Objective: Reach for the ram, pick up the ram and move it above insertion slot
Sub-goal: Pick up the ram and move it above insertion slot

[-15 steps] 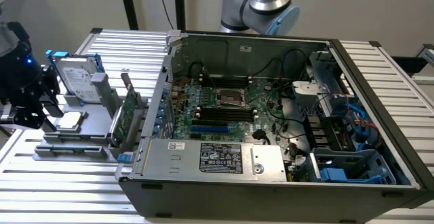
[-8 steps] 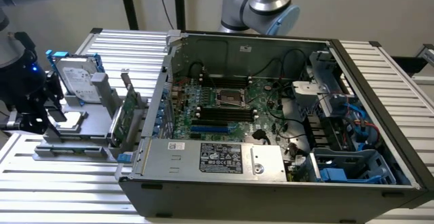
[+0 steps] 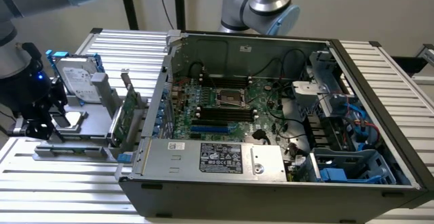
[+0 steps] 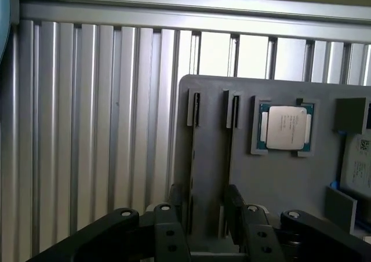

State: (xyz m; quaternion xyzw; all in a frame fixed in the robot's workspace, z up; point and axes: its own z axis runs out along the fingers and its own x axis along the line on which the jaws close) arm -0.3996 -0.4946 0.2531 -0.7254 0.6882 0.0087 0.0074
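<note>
Exterior view, from its left: a black two-fingered gripper (image 3: pixel 42 131) on a grey arm is hanging low over the front of a grey plastic parts holder (image 3: pixel 95 109). A silver hard drive (image 3: pixel 73 79) and a broad green card with a metal bracket (image 3: pixel 126 111) are standing upright in that holder. An open dark-grey computer case (image 3: pixel 271 193) is lying just beside it on the ribbed aluminium table (image 3: pixel 61 188), its green motherboard (image 3: pixel 230 99) facing up. The wrist view is supplying more detail: the fingers (image 4: pixel 174 207) are standing apart, straddling a narrow holder slot where the ram (image 4: pixel 192 157), a long thin stick seen edge-on, is sitting unclamped. A square silver processor chip (image 4: pixel 286 127) is lying farther along.
</note>
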